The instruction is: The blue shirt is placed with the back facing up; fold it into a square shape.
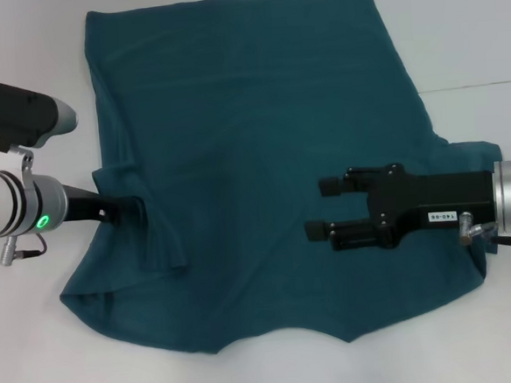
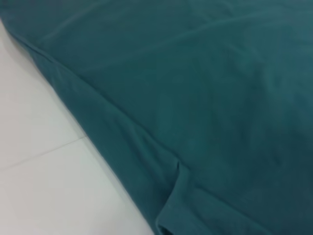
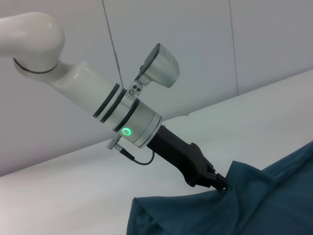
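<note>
The blue shirt [image 1: 250, 113] lies spread on the white table [image 1: 40, 364], plain side up, with its hem at the far side. My left gripper [image 1: 129, 206] is at the shirt's left edge, shut on a fold of the fabric by the sleeve. The right wrist view shows the left gripper [image 3: 224, 185] pinching the cloth and raising it into a small peak. My right gripper [image 1: 322, 209] is open and empty over the shirt's right half, pointing left. The left wrist view shows shirt fabric [image 2: 220, 98], its edge and some of the white table.
White table [image 2: 44, 186] surrounds the shirt on all sides. A thin seam line [image 1: 476, 84] crosses the table at the right. A pale wall [image 3: 195, 49] stands beyond the table's far edge in the right wrist view.
</note>
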